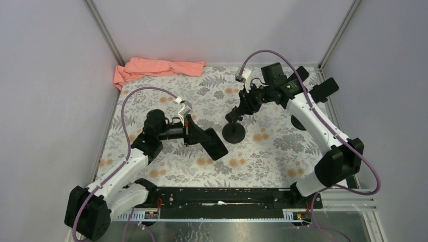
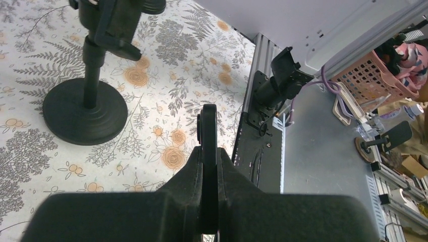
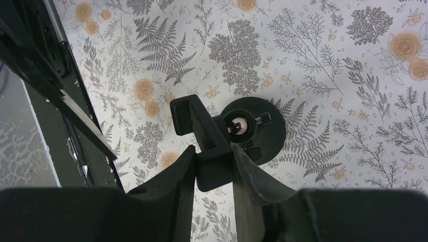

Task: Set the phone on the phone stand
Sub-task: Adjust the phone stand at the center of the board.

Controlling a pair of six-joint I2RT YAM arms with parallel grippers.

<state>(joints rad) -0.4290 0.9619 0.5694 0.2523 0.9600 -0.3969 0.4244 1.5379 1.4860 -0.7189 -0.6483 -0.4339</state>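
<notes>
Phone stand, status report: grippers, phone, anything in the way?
Left gripper shut on flat black phone, held beside the stand. Right gripper closed on black round-based phone stand at its cradle. Phone not yet on stand; nothing between them.

I count two arms, so two hands: left hand (image 1: 194, 132) and right hand (image 1: 241, 108). One phone (image 1: 211, 142). One phone stand (image 1: 234, 131), with seemingly a second stand (image 1: 324, 88) right of it. One pink cloth (image 1: 159, 67) behind it, leftward.

Place: robotics lab, an enclosed test cell.
Walls: plain grey panels (image 1: 45, 75) in aluminium posts (image 1: 103, 30) at 9, 12 and 3 o'clock.
Table: floral cloth (image 1: 272, 146); black mounting rail (image 1: 227, 196) at 6 o'clock.
Beyond rail: grey bench (image 2: 323, 151), pink basket (image 2: 363, 75), purple cable (image 2: 328, 83).
</notes>
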